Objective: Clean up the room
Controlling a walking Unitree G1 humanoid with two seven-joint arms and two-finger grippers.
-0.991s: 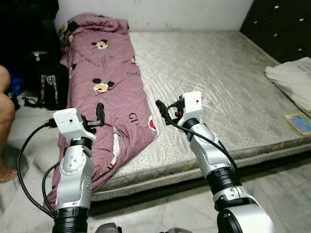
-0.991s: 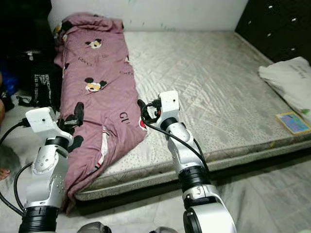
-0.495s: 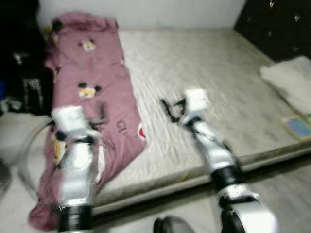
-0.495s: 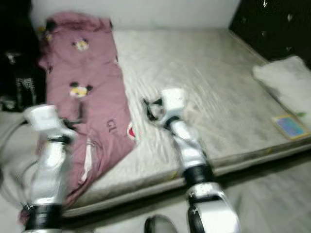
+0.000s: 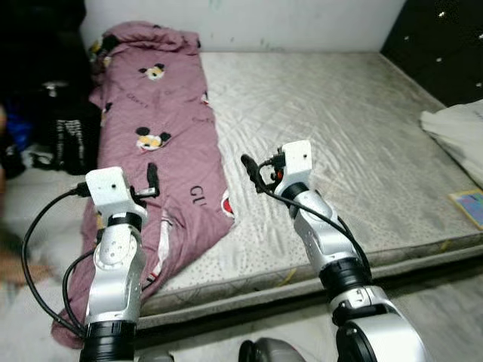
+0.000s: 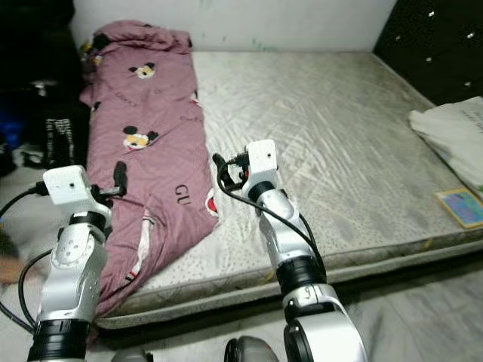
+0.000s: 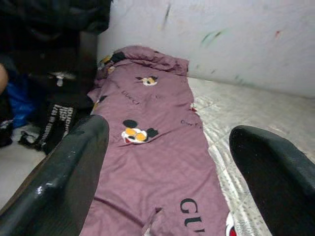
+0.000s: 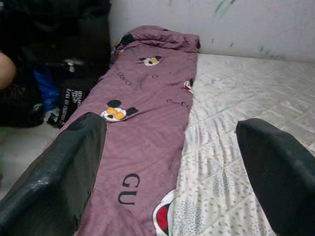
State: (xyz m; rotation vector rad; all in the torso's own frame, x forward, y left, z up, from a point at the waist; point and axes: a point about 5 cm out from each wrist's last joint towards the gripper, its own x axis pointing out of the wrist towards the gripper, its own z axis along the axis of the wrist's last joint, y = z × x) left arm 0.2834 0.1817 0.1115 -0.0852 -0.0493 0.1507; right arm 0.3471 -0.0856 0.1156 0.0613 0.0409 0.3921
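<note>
Left gripper: two black fingers spread wide apart, nothing between them; it hovers above the near end of the purple blanket, over the strip that hangs toward the floor. Right gripper: fingers also wide apart, nothing held; it hangs over the bare mattress just beside the blanket's right edge, near the printed "GU" letters and a red patch at the hem. Both silver arms reach forward from the bottom of the head views, black cables looping off each wrist.

Blanket: purple, cartoon mouse prints, lying lengthwise along the left side of the mattress from the white wall down to the near edge; far end bunched against the wall; near end spills over the mattress's near left corner onto the floor. Mattress is grey, quilted, set low on the floor, rest of its surface bare.

Left of the mattress: dark bags with white lettering, piled in shade, something blue behind them; a blurred part of a person at the left edge, too smeared to tell more. Right side: dark studded panel against the wall; a white bundle of cloth at the mattress's right edge; a small colourful flat card or booklet near the front right corner.
</note>
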